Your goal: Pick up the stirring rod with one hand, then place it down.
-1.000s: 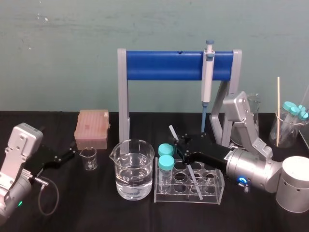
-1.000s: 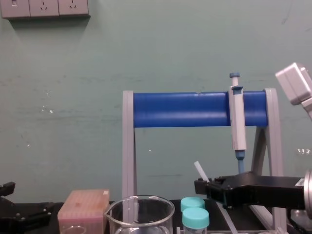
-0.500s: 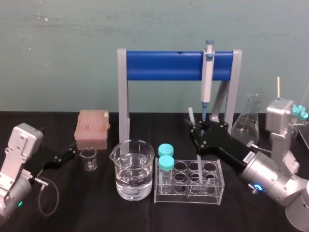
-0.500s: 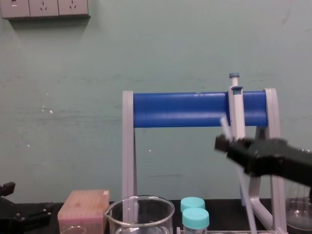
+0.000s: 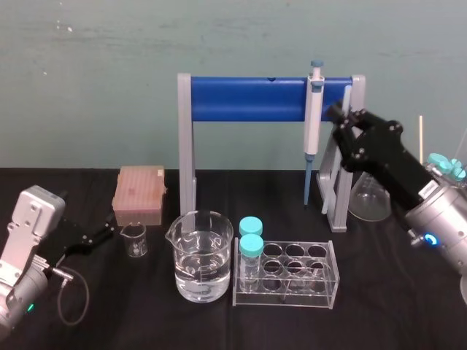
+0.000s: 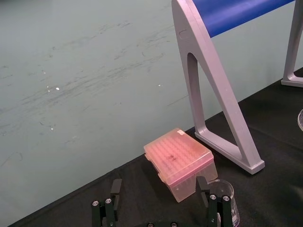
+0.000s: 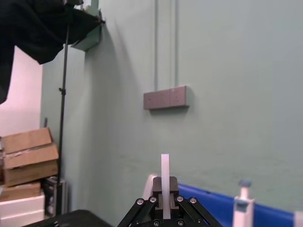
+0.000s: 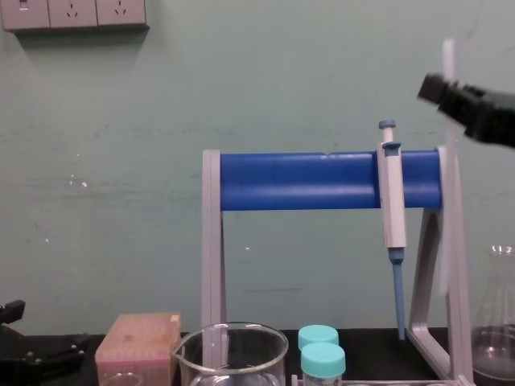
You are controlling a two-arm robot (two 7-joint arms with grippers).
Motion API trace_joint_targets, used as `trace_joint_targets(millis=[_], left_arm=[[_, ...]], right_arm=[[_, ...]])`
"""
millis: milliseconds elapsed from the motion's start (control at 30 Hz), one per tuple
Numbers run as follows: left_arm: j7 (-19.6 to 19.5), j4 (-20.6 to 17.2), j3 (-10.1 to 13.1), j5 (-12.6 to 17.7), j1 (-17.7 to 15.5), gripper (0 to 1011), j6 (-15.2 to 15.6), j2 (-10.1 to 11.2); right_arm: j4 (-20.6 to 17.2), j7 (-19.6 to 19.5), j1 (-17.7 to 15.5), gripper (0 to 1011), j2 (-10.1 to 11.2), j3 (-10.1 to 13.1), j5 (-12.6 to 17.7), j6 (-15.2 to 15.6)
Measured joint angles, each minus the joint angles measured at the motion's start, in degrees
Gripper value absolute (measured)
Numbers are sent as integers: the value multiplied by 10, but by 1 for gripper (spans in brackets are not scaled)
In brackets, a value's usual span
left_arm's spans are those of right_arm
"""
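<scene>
Black right gripper [image 5: 339, 115] clenched the thin translucent whitish stirring rod [image 7: 165, 163] beside the grey-and-blue pipette [image 5: 313, 120] — swinging could strike it; left gripper [image 5: 106, 233] lay parked, unclenched.

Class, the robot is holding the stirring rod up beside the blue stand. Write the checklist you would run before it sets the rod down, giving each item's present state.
1. Grip: right pincer shut on the stirring rod: ok.
2. Rod free of the test tube rack, held high above it: ok.
3. Gap to the pipette and blue stand: they look close, depth unclear: cannot tell.
4. Flask sits below the right arm, a possible knock on the way down: cannot tell.
5. Left pincer open, parked at the table's left by the small beaker: ok.
6. Landing spot: bare black table right of the rack: ok.
</scene>
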Motion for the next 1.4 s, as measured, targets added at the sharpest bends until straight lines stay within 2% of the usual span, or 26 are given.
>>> trace_joint_targets(millis=[200, 467, 1400], left_arm=[[0, 0, 0, 0, 0, 1000, 0, 0], [0, 0, 0, 0, 0, 1000, 0, 0], [0, 0, 0, 0, 0, 1000, 0, 0]], right_arm=[[-5, -6, -1, 70, 2, 17, -5, -3], [-7, -8, -6, 70, 2, 27, -11, 0], [-2, -6, -8, 70, -4, 30, -20, 6]])
